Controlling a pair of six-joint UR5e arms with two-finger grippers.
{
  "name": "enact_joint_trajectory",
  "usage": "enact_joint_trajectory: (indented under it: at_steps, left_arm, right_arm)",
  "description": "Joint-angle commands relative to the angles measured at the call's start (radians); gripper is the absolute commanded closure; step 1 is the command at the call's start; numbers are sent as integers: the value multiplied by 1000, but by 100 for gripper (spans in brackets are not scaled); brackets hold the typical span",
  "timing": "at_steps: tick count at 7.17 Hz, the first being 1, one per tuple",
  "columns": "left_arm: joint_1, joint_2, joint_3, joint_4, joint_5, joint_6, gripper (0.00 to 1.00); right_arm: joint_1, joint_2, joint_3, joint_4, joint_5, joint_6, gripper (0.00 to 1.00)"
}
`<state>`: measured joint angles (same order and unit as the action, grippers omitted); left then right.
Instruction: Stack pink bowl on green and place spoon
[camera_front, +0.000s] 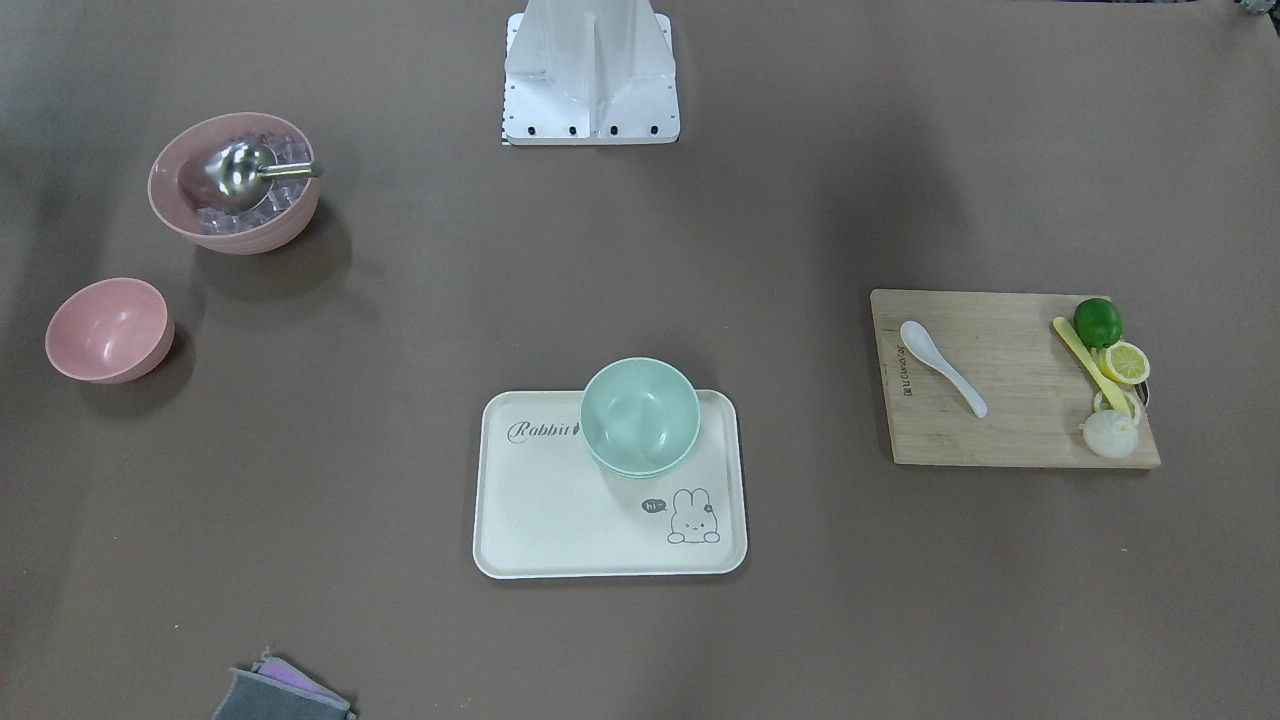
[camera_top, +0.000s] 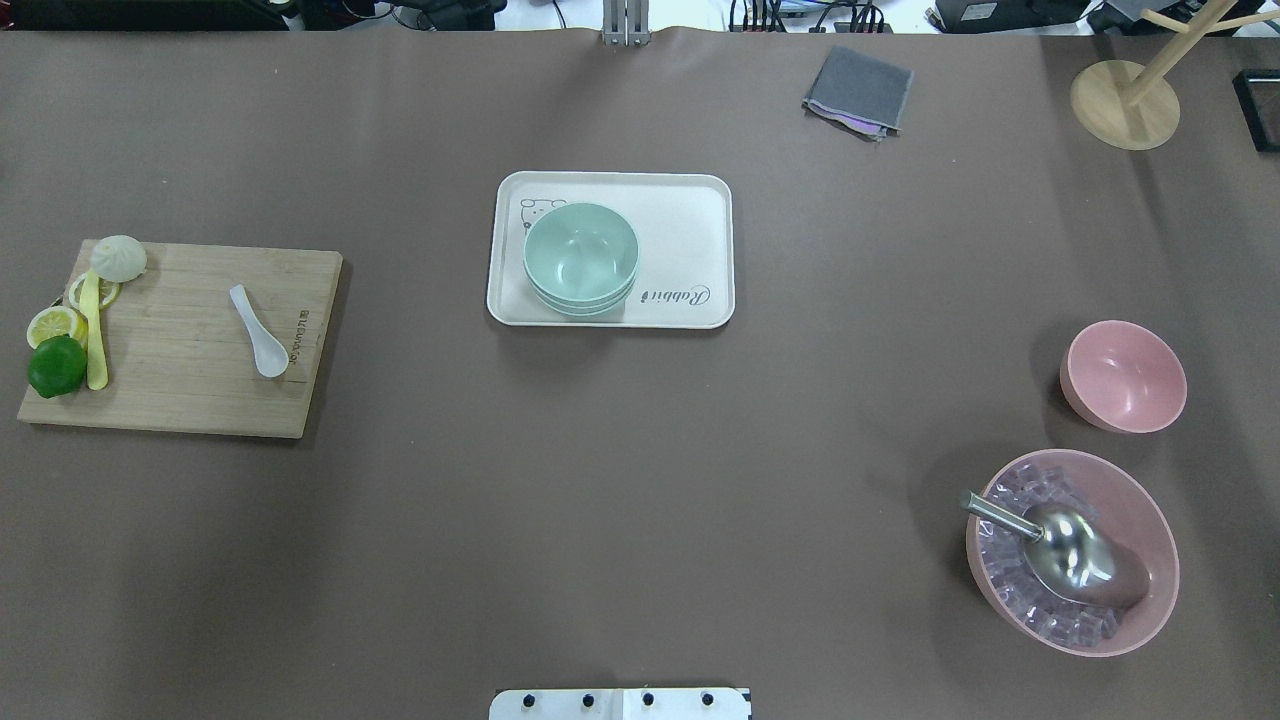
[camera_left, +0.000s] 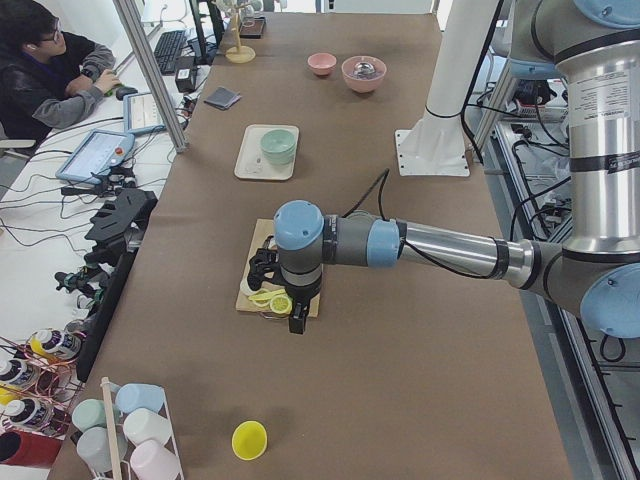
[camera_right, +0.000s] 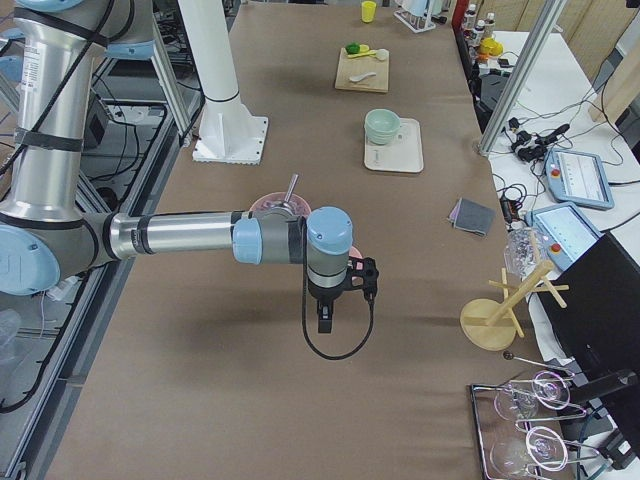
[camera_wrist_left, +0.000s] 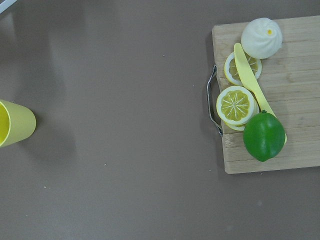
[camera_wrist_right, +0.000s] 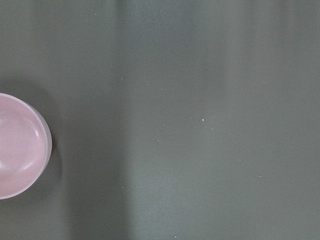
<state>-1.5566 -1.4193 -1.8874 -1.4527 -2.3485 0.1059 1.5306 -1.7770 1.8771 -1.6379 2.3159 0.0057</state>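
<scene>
Pink, nearest the robot on its right, a big bowl (camera_top: 1160, 540) sits on the table (camera_top: 640, 480) holding ice cubes (camera_top: 1035, 482) and a metal scoop (camera_top: 1070, 555). Just beyond it, standing apart, is the pink bowl (camera_top: 1125, 377), upright. On the robot's left, the white spoon (camera_top: 258, 330) lies on a wooden board (camera_top: 180, 400), well apart from a lime (camera_top: 57, 365). Farther out, at centre, the green bowl (camera_top: 581, 255) stands on a cream tray (camera_top: 690, 230). The left gripper (camera_left: 297, 325) hangs over the board's lime end and the right gripper (camera_right: 322, 325) hangs near the pink bowl. For both, whether the jaws are spread or pressed together cannot be told.
</scene>
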Motion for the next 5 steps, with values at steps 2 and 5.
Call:
enact_joint_trajectory:
  at_steps: [2,5]
  left_arm:
    - [0,-1,-10,-2,-2,0,0]
    - [1,-29,-65,-12,-3,0,0]
  right_arm:
    - [-3,19,8,1,5,4,0]
    - [-3,95,37,4,7,13,0]
